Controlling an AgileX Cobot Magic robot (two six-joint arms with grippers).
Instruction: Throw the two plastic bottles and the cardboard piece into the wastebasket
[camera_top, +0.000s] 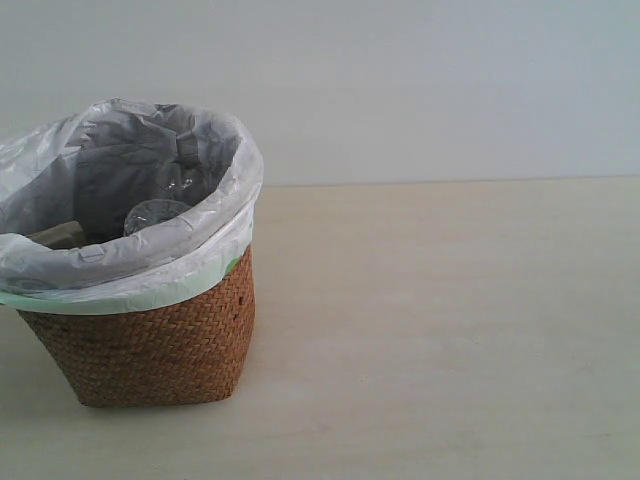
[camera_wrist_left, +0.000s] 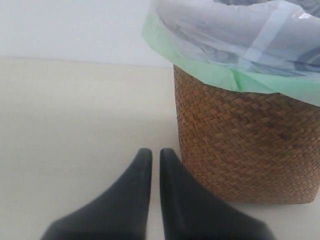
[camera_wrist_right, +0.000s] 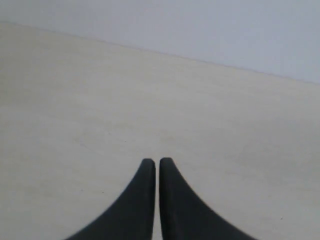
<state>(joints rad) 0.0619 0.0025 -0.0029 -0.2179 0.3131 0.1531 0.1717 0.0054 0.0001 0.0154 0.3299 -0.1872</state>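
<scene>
wastebasket (camera_top: 150, 345) stands on the desk (camera_top: 450, 330) with a clear bottle (camera_top: 160, 215) and what looks like cardboard (camera_top: 58, 236) inside. left end effector (camera_wrist_left: 155, 155), near it, and right end effector (camera_wrist_right: 157, 162) are pressed together, empty. job looks done; back off without nudging wicker.

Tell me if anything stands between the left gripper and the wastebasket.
Nothing visible does. The shut left gripper hovers beside the wastebasket, with only table surface between them. A clear bottle already lies inside the wastebasket.
</scene>
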